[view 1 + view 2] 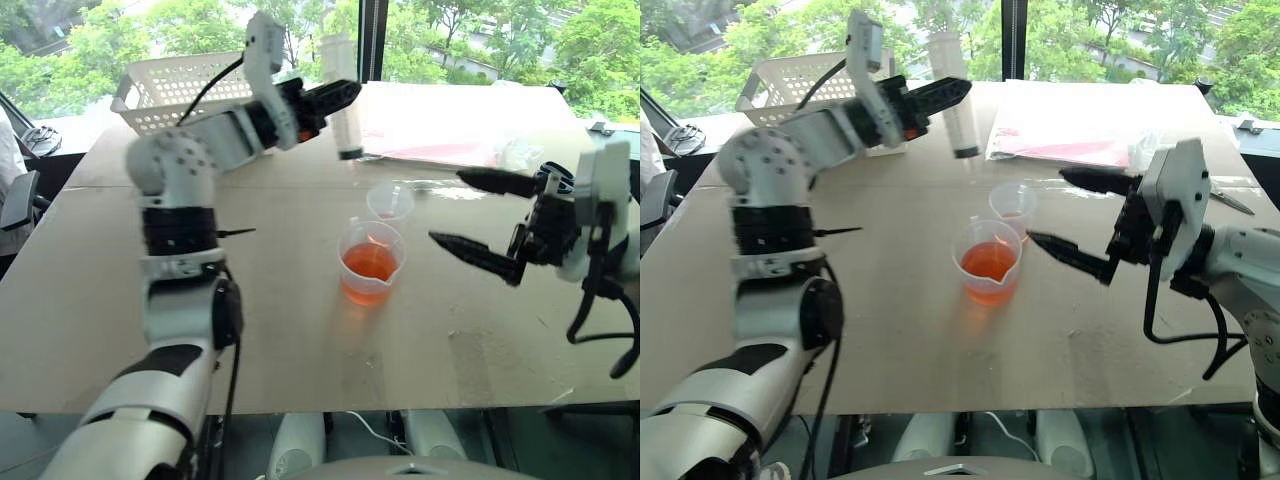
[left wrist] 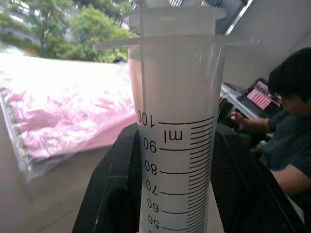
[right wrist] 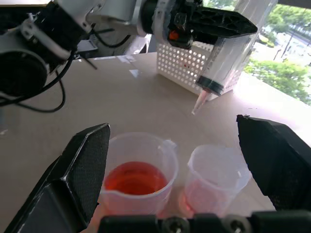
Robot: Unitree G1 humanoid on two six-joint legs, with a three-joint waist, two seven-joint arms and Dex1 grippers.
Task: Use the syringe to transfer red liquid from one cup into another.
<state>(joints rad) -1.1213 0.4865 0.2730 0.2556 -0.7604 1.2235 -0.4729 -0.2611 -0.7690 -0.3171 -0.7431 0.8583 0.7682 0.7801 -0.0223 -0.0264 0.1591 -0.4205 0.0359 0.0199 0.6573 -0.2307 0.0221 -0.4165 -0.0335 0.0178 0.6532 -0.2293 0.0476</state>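
Note:
My left gripper (image 1: 348, 95) is shut on the clear syringe (image 1: 346, 135), held nearly upright with its nozzle down, high over the table beyond the cups. The scale marks face the left wrist view, where the black fingers (image 2: 116, 184) clamp the syringe barrel (image 2: 177, 121). The larger cup (image 1: 370, 265) with a pouring lip holds red liquid (image 3: 135, 178). Just behind it stands the small cup (image 1: 390, 203) with a thin red layer at its bottom. My right gripper (image 1: 447, 207) is open, level, right of both cups, holding nothing.
A white perforated basket (image 1: 175, 90) stands at the table's back left. A pink plastic bag (image 1: 440, 150) lies at the back right, behind the cups. A seated person (image 2: 291, 121) is beyond the table. The table's front edge (image 1: 400, 405) is near me.

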